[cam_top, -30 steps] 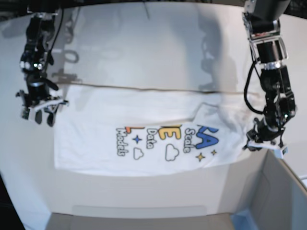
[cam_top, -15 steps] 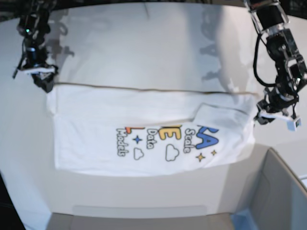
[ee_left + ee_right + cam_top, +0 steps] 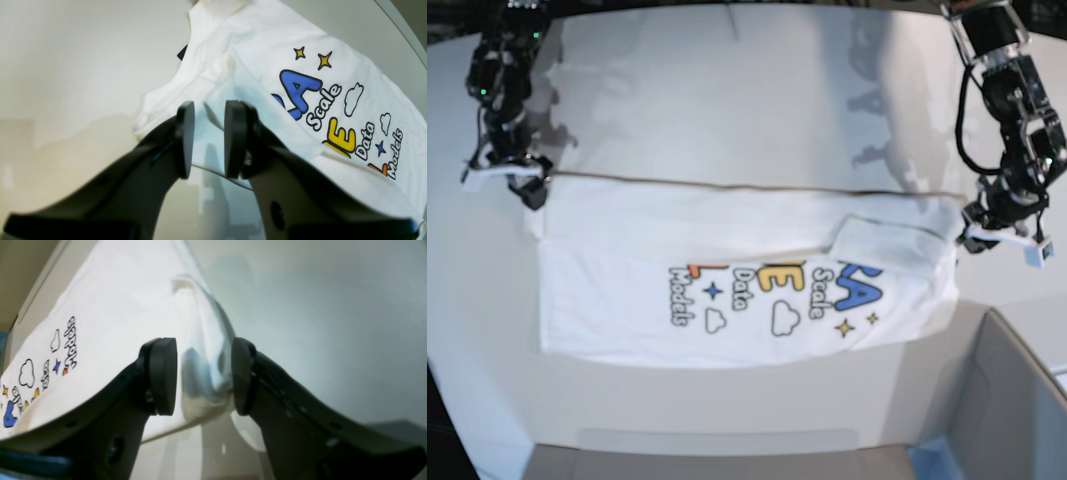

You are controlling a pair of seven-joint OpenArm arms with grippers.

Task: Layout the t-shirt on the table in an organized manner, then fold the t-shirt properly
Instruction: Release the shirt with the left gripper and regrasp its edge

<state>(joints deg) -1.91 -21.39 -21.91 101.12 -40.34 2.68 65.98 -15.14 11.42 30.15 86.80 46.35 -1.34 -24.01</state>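
The t-shirt [image 3: 737, 285] is judged light and limp; it is best pinched at corners. The right pincer [image 3: 203, 376] is seen wide around a fold, the left pincer [image 3: 205, 140] narrow, empty.

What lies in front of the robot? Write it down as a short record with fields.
garment: white cloth t-shirt with a colourful print, spread out, print up, a flap folded over one end of the print
surface: smooth white table
left gripper: jaws apart, nothing between them, at the shirt's edge
right gripper: jaws wide, cloth bulge between them, gap at one jaw
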